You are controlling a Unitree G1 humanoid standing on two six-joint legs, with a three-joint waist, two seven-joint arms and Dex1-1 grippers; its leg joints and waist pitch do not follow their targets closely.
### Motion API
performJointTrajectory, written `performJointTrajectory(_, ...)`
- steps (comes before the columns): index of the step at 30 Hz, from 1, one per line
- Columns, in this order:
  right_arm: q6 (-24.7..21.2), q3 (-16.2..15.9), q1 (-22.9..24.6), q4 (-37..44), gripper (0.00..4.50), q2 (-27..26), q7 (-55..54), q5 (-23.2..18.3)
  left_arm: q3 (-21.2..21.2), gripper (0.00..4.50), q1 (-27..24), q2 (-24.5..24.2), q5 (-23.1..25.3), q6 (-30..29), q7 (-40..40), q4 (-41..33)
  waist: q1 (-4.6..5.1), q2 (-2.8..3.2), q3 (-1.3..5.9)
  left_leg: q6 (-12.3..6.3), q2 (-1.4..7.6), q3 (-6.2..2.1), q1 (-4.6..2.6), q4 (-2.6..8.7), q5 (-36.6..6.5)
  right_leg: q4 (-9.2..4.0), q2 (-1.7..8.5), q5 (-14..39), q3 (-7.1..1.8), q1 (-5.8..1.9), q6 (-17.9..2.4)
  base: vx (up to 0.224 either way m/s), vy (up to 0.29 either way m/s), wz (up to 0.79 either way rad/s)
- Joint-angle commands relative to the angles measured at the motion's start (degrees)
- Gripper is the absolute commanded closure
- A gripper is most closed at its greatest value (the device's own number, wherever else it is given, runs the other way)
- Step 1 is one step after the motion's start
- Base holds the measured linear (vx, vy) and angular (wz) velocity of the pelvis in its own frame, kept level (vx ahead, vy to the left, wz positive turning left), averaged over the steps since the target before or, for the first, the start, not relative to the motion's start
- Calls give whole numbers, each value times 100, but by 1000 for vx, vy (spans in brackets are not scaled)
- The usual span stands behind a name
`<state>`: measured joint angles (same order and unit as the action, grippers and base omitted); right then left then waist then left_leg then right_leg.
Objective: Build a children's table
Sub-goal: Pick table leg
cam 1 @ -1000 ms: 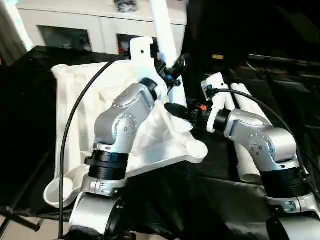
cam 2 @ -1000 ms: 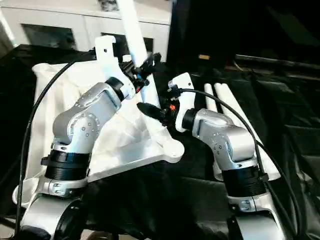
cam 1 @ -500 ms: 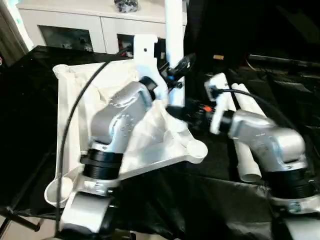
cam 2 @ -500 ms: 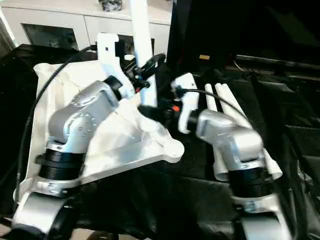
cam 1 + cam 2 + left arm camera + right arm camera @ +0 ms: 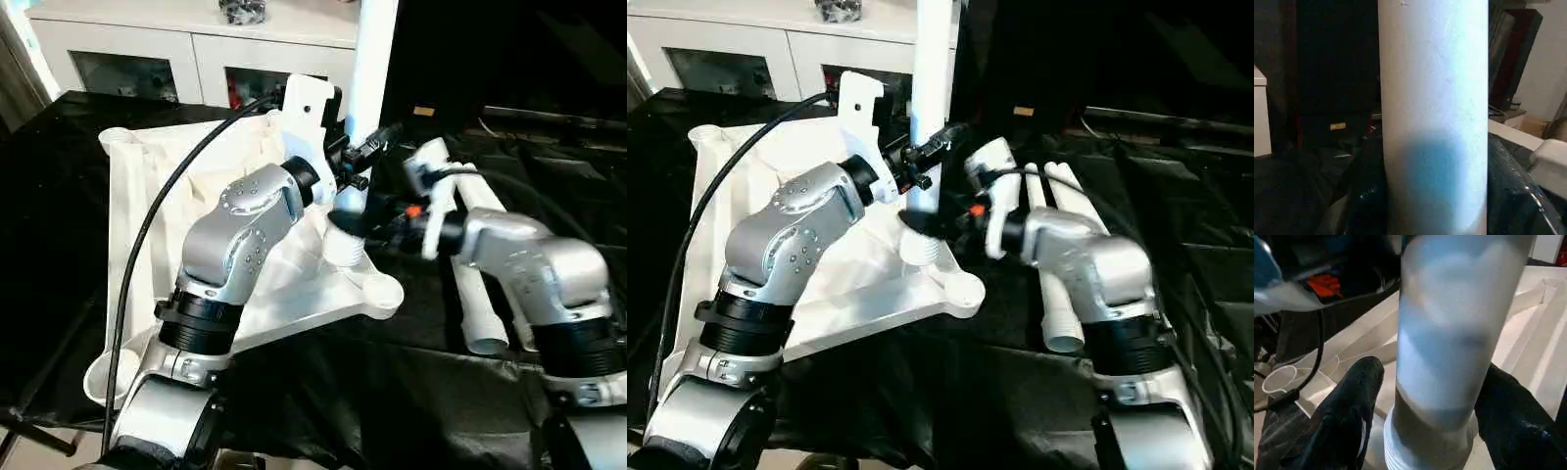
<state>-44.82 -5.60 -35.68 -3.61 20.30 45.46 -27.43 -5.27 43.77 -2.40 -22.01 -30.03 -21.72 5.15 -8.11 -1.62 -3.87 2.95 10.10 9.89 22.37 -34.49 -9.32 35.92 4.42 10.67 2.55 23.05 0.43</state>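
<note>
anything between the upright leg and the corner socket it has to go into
Nothing visible. The upright leg already stands with its lower end at the socket of the tabletop, with the left pincer and right pincer around it.

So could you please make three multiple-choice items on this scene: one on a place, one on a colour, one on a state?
1. Where does the lower end of the raised leg sit?
A. on the upturned tabletop
B. on top of the cabinet
C. on the floor

2. What colour is the cloth under the tabletop?
A. white
B. black
C. red

3. How is the leg in the left pincer standing?
A. lying flat
B. upside down in a box
C. upright

Key: 1 A, its threaded end meets the ribbed underside near the corner on the robot's right. 2 B, dark cloth shows all around the white plastic. 3 C, the tube rises straight up past the picture's top edge.
</note>
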Motion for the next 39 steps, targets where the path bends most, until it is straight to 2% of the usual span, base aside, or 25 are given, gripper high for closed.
performJointTrajectory(1,49,-92,-39,-35,147,-30,36,57,-50,259,45,25,79,87,-57,-96,5,-86,461,49,248,-62,-104,376,-823,-401,365,838,-207,-292,-1050,0,0,0)
performJointTrajectory(32,557,-175,-161,-374,147,-228,-22,398,-104,260,0,-46,115,-17,-291,-132,4,-59,461,61,248,-63,-112,380,-886,-397,365,774,-210,-291,-1082,0,0,0)
performJointTrajectory(34,565,-177,-160,-382,177,-230,-21,399,-102,260,-1,-47,118,-18,-295,-134,4,-58,462,60,248,-65,-110,382,-885,-395,365,784,-209,-296,-1079,0,0,0)
performJointTrajectory(39,609,-166,-170,-420,204,-261,-23,420,-105,260,4,-71,132,-12,-316,-113,3,-56,462,56,247,-65,-111,380,-880,-395,366,779,-209,-292,-1084,0,0,0)
